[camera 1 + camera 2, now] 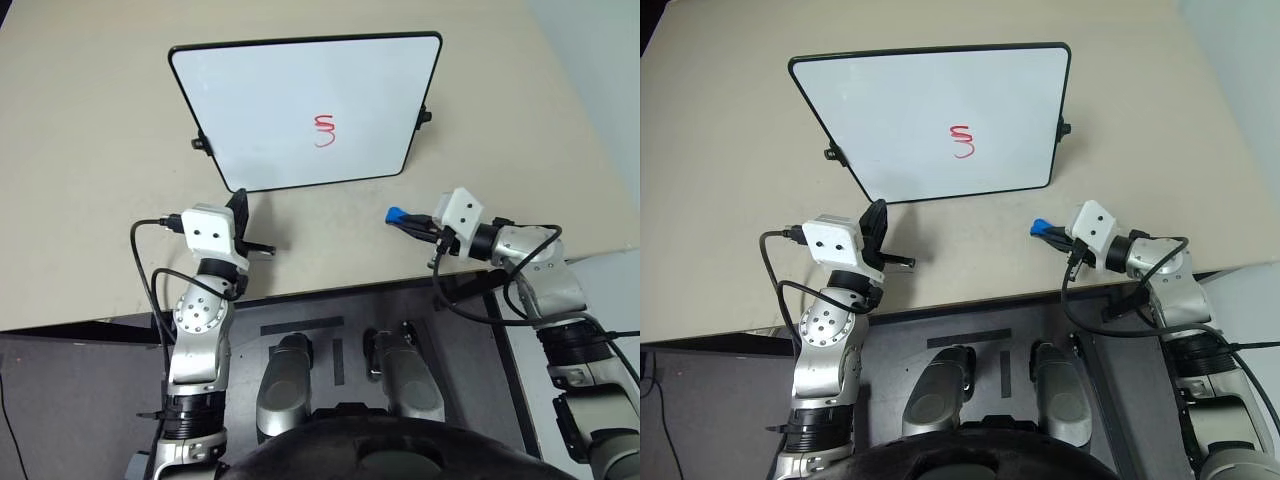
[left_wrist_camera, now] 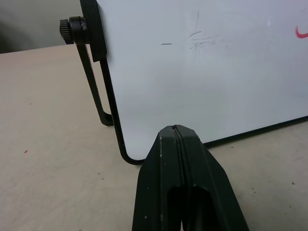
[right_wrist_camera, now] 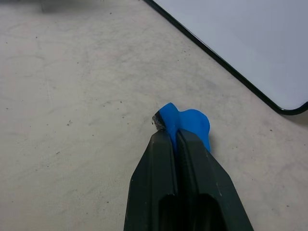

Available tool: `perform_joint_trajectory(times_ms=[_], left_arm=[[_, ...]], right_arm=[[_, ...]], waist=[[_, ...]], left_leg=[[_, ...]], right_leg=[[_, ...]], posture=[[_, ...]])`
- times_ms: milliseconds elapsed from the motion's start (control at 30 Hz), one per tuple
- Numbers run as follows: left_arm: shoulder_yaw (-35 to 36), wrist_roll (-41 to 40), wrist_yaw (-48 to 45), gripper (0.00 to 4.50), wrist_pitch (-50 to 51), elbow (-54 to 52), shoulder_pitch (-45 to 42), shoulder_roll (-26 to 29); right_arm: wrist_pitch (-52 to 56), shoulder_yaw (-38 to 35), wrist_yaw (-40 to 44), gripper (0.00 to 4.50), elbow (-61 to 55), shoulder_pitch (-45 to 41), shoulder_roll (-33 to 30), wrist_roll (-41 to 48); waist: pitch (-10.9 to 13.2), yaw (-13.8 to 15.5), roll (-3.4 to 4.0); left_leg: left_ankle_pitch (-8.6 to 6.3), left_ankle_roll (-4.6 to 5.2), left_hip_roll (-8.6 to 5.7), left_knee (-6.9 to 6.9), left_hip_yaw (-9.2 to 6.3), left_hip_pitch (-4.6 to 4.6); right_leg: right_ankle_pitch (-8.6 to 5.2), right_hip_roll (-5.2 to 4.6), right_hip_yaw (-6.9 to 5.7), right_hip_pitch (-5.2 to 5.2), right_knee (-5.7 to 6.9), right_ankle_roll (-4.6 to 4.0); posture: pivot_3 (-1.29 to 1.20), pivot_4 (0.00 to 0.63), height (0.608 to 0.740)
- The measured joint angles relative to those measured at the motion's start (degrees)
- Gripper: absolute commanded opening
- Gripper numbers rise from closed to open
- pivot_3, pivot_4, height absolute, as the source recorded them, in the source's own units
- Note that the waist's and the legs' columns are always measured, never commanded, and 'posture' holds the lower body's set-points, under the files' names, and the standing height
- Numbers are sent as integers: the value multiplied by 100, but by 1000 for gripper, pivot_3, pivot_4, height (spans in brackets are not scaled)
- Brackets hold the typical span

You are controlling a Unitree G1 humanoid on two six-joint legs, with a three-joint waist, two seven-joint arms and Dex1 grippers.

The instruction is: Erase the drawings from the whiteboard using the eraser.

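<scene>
My right gripper (image 3: 177,132) is clamped on the blue eraser (image 3: 185,122) just above the table (image 1: 90,190) — near the whiteboard (image 1: 300,100) corner, red drawings (image 1: 324,130) mid-board — my left gripper (image 2: 177,129) pinched shut, empty, at the opposite lower corner.

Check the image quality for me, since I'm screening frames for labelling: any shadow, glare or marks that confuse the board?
Left eye view: the whiteboard is evenly lit, no glare, red drawings crisp. Left wrist view: faint grey scuffs show on the board, and the left hand looms dark. Right wrist view: the eraser casts little shadow.
</scene>
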Motion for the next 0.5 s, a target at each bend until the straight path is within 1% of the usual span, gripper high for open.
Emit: perform_joint_trajectory(times_ms=[100,167,233,367,500], left_arm=[[-1,2,4,0,-15,5,-4,-1],[-22,4,4,0,-26,12,-26,-8],[-31,7,8,0,-34,21,-41,-11],[-57,12,12,0,-64,48,-102,-29],[-52,15,25,0,-80,80,-106,-39]], right_arm=[[-311,213,51,13,-87,-358,267,-83],[-842,435,50,13,-84,-790,482,-339],[-1476,642,14,13,145,-1262,646,-668],[-3049,1047,-414,13,1596,-2298,980,-1603],[-4112,1177,-995,13,2997,-2881,1236,-2180]], waist=[[1,-55,1],[1,-76,1],[0,-74,1],[0,-52,0],[0,-20,0]], left_leg=[[0,0,3,-1,2,0],[0,0,4,-3,-1,0],[0,0,5,-5,-9,0],[-1,0,6,-5,-19,-4],[-3,-2,5,-6,-19,-34]], right_leg=[[8,3,0,-11,3,-13],[33,4,-1,-17,5,-54],[35,4,-2,-21,5,-57],[43,-2,-5,-30,5,-68],[47,-9,-6,-59,6,-70]], posture=[[0,150,740],[0,150,740],[0,150,740],[0,150,740],[0,150,740]])
